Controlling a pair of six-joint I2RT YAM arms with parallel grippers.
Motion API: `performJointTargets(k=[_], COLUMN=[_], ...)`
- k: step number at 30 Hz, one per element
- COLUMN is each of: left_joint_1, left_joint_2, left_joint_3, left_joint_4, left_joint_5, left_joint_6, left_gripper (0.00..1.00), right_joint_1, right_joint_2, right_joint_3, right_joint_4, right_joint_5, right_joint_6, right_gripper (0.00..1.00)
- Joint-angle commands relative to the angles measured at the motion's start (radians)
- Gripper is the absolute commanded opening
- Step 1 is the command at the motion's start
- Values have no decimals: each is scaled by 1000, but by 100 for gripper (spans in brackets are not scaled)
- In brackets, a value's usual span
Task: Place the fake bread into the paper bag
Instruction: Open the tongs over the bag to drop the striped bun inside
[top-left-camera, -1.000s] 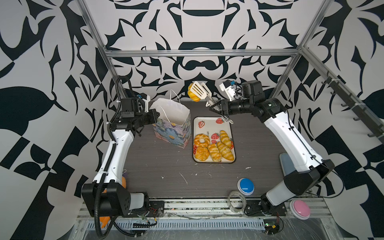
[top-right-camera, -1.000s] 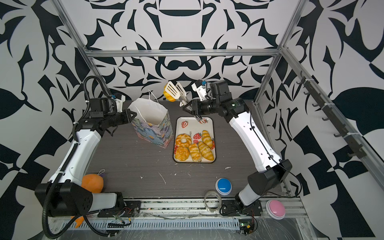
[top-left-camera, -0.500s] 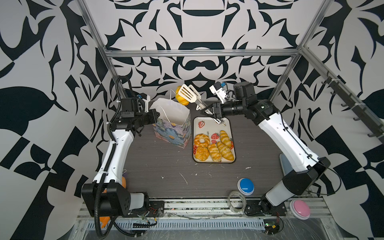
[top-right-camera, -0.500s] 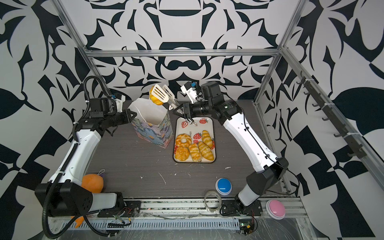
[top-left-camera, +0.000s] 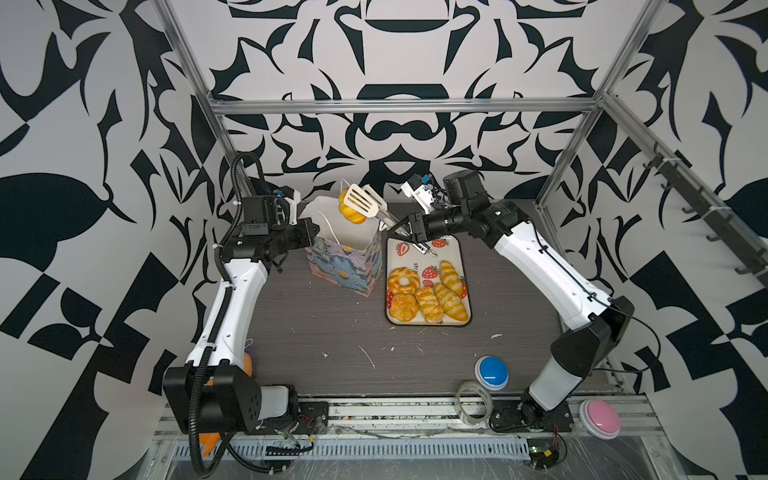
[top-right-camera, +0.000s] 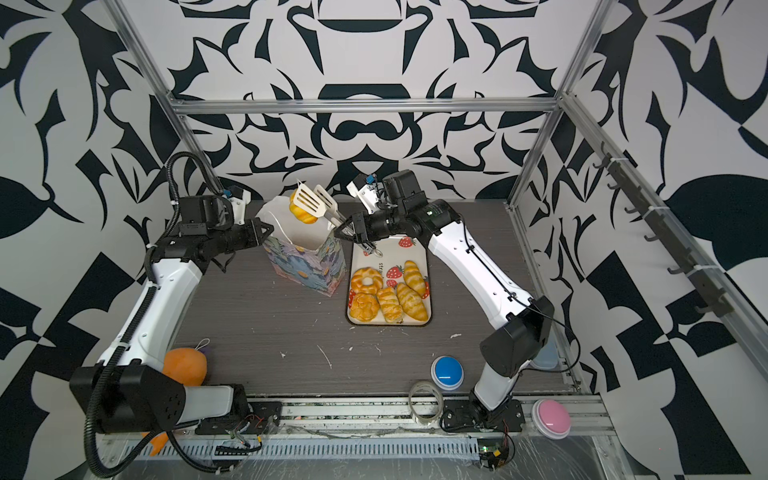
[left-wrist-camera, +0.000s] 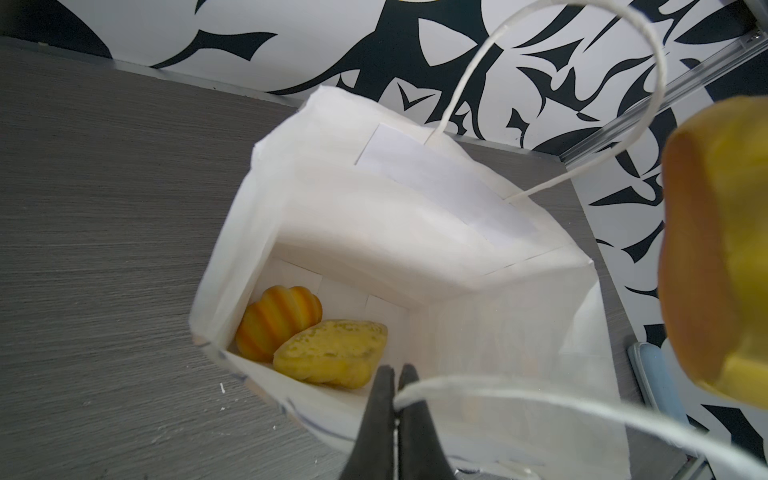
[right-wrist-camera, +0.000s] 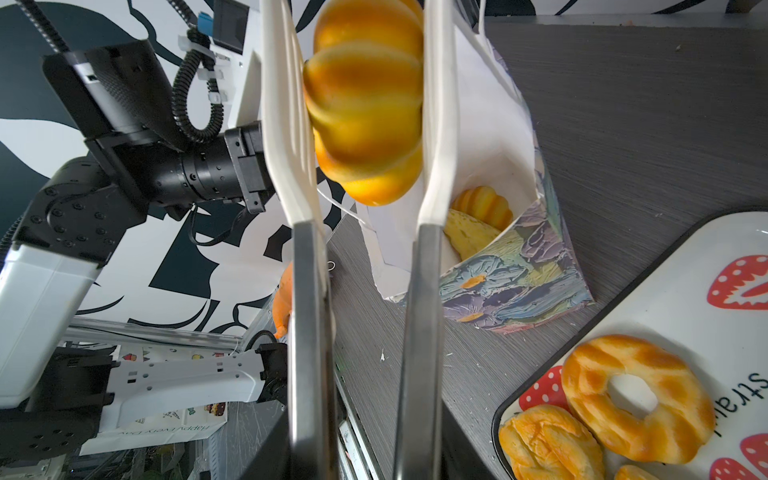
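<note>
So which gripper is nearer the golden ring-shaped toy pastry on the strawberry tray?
Right. The right gripper, holding white tongs, hangs over the tray beyond the ring pastry; the left gripper, past the floral paper bag, pinches its handle.

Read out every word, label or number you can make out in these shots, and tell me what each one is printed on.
"str": start of a word on the strawberry tray; the rest is hidden in both top views.
"Happy Every Day": upside down on a white printed sheet below the table edge, right wrist view.
Small green sticker on the right arm: too small to read.
No other text is legible.
</note>
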Motion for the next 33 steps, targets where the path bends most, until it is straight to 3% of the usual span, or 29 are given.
performJointTargets(k=[1, 22, 33], left_joint_1=[4, 3, 3], left_joint_2=[-18, -23, -20], left_joint_3=[-14, -14, -15], left_joint_4=[1, 2, 2], left_joint_5=[18, 18, 21], left_joint_6=[-3, -3, -6], left_gripper=[1, 1, 2], right_joint_1=[8, 10, 13], right_joint_2=[-13, 67, 77], right_joint_3=[5, -10, 2], right_joint_4=[91, 78, 52], right_joint_5=[-40, -21, -16], right_joint_6=[7, 23, 12], right_gripper=[42, 43, 52])
